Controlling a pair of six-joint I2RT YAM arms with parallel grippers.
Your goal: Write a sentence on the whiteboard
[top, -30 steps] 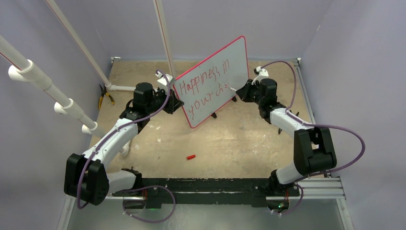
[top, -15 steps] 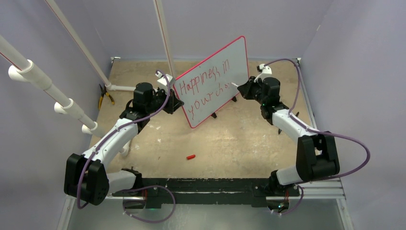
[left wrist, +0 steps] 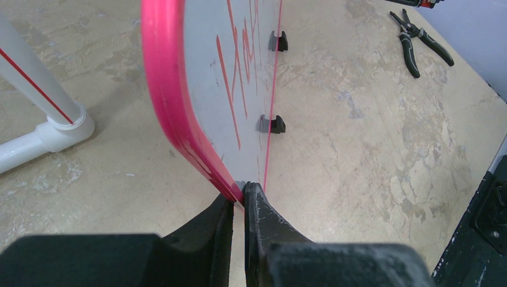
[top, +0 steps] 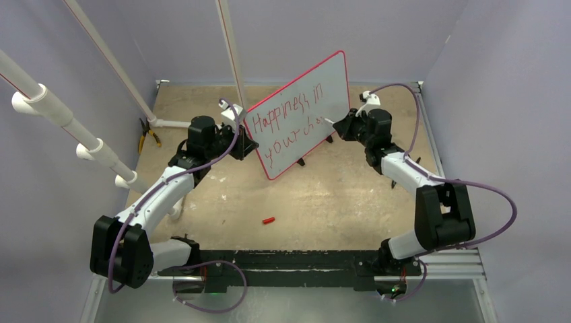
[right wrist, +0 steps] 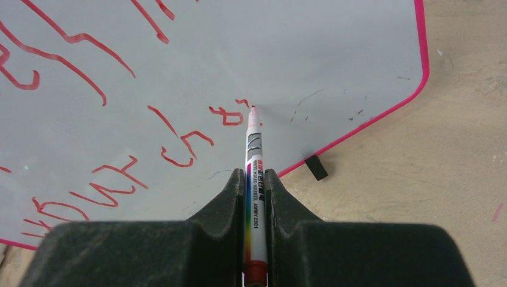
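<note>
Right wrist view: right jaws clench a marker (right wrist: 253,149), tip against the whiteboard (right wrist: 335,54) just past the red sentence (right wrist: 162,121); left wrist view: left jaws pinch its rim, steadying it on the worktop (right wrist: 454,149), so a hard push could twist it loose and smear letters.

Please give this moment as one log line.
left tool: shut on board | right tool: shut on marker, tip at board | sentence: unfinished

You see the red-rimmed whiteboard (top: 333,77) standing upright at an angle, its pale face carrying the sentence (top: 289,124) in two slanted red handwritten lines, roughly "Happiness in your cho".
</note>
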